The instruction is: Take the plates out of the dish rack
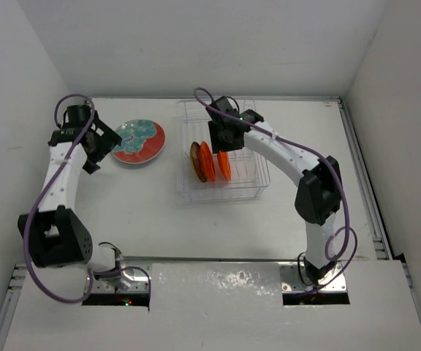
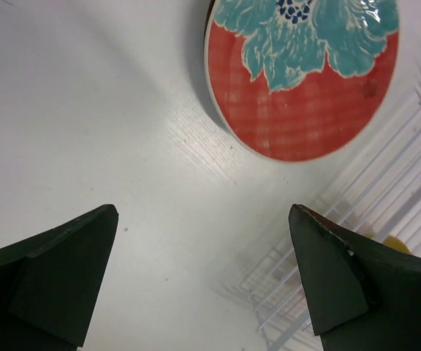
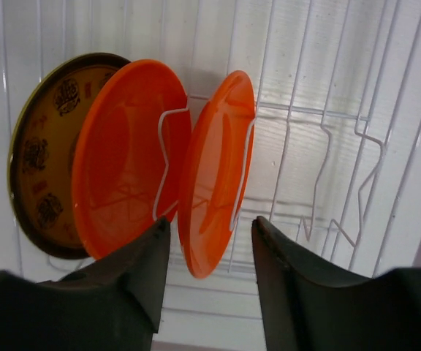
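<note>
The white wire dish rack (image 1: 251, 186) stands mid-table. Upright in its slots are two plain orange plates (image 1: 224, 167) (image 1: 207, 162) and a gold-rimmed yellow-brown patterned plate (image 1: 194, 159). In the right wrist view the orange plates (image 3: 218, 172) (image 3: 126, 157) and the patterned plate (image 3: 42, 161) stand side by side. My right gripper (image 3: 210, 227) is open over the rack, its jaws either side of the rightmost orange plate's edge, not touching. A red plate with teal blotches (image 1: 139, 141) lies flat on the table left of the rack, also in the left wrist view (image 2: 305, 73). My left gripper (image 2: 203, 216) is open and empty beside it.
White walls close in the table at the back and both sides. The rack's right slots (image 3: 335, 183) hold nothing. The rack's corner (image 2: 386, 190) shows at the right of the left wrist view.
</note>
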{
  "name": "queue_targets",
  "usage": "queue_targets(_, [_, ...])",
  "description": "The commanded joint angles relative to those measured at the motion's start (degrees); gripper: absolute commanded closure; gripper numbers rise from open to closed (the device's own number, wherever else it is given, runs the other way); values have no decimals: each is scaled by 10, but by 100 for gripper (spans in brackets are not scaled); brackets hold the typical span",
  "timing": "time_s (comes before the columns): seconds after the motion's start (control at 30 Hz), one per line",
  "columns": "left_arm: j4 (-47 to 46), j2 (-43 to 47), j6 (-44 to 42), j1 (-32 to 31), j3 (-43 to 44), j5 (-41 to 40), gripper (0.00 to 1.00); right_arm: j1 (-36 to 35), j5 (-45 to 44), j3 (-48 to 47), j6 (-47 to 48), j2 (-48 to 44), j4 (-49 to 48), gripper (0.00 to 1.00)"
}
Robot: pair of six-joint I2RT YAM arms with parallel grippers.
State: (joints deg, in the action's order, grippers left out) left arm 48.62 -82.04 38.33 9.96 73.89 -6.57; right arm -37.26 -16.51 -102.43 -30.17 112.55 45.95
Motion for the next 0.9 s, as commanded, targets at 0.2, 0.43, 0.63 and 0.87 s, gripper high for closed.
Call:
queue_targets(0.2, [18, 101, -72, 3, -24, 24, 0, 2, -16, -27, -39, 40, -35, 81])
queue_targets(0.43, [14, 96, -74, 3, 45, 116, 0, 1, -7, -51, -64, 0, -43, 94])
queue_targets(0.63, [-95, 95, -22, 3, 58, 247, 0, 1, -63, -85, -79, -83, -29, 95])
queue_targets(0.87, [-188, 42, 95, -27, 89, 406, 0, 1, 80, -74, 67, -180, -92, 100])
